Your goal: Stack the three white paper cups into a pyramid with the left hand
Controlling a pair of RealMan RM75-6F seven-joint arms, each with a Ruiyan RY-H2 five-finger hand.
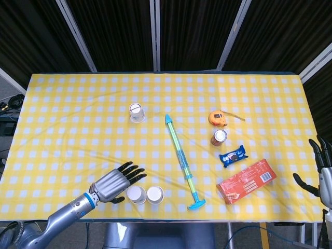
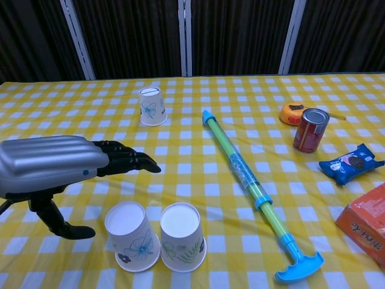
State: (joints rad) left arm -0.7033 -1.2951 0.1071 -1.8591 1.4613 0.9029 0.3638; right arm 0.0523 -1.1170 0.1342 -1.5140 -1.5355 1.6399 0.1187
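Note:
Two white paper cups stand upside down, side by side and touching, near the table's front edge: one with a blue flower [image 2: 132, 235] [image 1: 136, 194] and one with a green leaf [image 2: 182, 236] [image 1: 155, 194]. The third cup [image 2: 151, 106] [image 1: 137, 112] stands alone, upside down, further back. My left hand [image 2: 51, 168] [image 1: 110, 183] hovers just left of the flower cup, fingers spread, holding nothing. My right hand [image 1: 321, 174] shows at the right edge of the head view, fingers apart and empty.
A long blue-green water pump toy [image 2: 252, 191] lies diagonally mid-table. To the right are a tape measure [image 2: 293, 113], a red can [image 2: 310, 130], a blue cookie packet [image 2: 351, 162] and an orange box [image 2: 367, 224]. Yellow checked cloth [image 2: 72, 120] covers the table.

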